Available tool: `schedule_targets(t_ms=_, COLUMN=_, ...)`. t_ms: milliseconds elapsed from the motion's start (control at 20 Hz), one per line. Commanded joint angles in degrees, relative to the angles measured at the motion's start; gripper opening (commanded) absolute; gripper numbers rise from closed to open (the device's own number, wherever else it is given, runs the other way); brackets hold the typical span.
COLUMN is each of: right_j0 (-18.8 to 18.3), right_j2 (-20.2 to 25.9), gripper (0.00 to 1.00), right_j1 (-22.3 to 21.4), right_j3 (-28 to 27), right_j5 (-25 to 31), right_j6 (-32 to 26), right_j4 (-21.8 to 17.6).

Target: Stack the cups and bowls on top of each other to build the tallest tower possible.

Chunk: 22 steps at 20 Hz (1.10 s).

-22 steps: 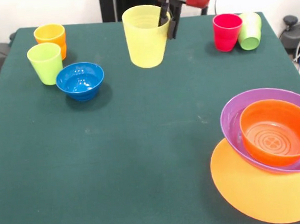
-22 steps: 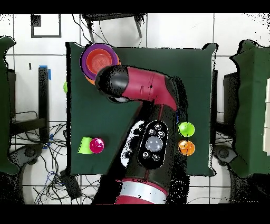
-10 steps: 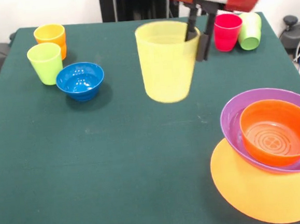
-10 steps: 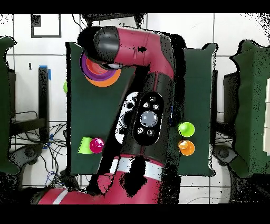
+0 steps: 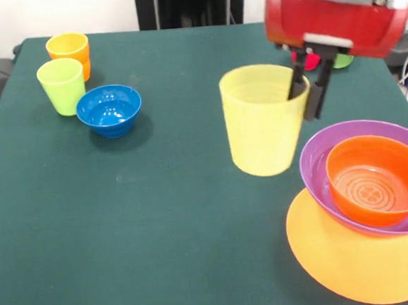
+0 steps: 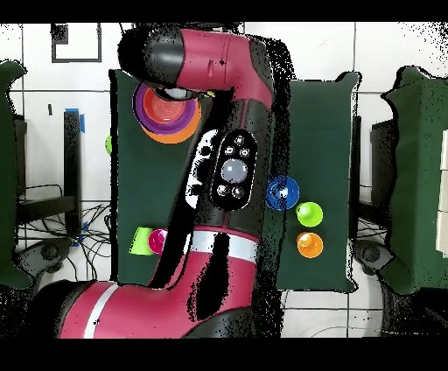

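Observation:
My gripper [image 5: 308,89] is shut on the rim of the translucent yellow cup [image 5: 262,123], one finger inside it and one outside. The cup hangs upright just left of the bowl stack. In that stack a red-orange bowl [image 5: 376,181] sits in the purple bowl [image 5: 316,159], which rests on the wide orange-yellow plate [image 5: 340,269]. The overhead view shows the same stack [image 6: 166,109], partly under the arm, and hides the gripper. An orange cup [image 5: 68,49], a lime green cup [image 5: 62,86] and a blue bowl [image 5: 109,109] stand at the far left.
A red cup [image 6: 157,240] stands beside a green cup [image 6: 140,241] lying on its side near the table's edge; in the front view the arm hides most of them. The dark green table [image 5: 161,233] ends close beside the bowl stack.
The arm has carried the yellow cup from the far middle of the table forward and to the right, up to the left side of the bowl stack. Nothing else moved.

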Motion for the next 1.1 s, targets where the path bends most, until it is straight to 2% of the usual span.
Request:
schedule_targets(t_ms=50, right_j0=2.0, right_j2=3.6, gripper=0.0, right_j1=3.7, right_j3=-4.2, right_j5=10.9, right_j6=9.8, right_j4=1.1)
schedule_targets(t_ms=350, right_j0=4.1, right_j2=3.4, gripper=0.0, right_j1=2.4, right_j3=-0.4, right_j5=11.0, right_j6=12.1, right_j4=2.5)
schedule_targets(t_ms=700, right_j0=6.2, right_j2=1.9, gripper=0.0, right_j1=1.8, right_j3=1.0, right_j5=13.0, right_j6=14.6, right_j4=3.7)
schedule_targets(t_ms=1000, right_j0=8.3, right_j2=1.7, gripper=0.0, right_j1=1.4, right_j3=8.4, right_j5=6.2, right_j6=18.3, right_j4=4.5)
schedule_targets(t_ms=1100, right_j0=8.9, right_j2=1.2, gripper=0.0, right_j1=1.2, right_j3=10.0, right_j5=3.6, right_j6=18.3, right_j4=3.5)
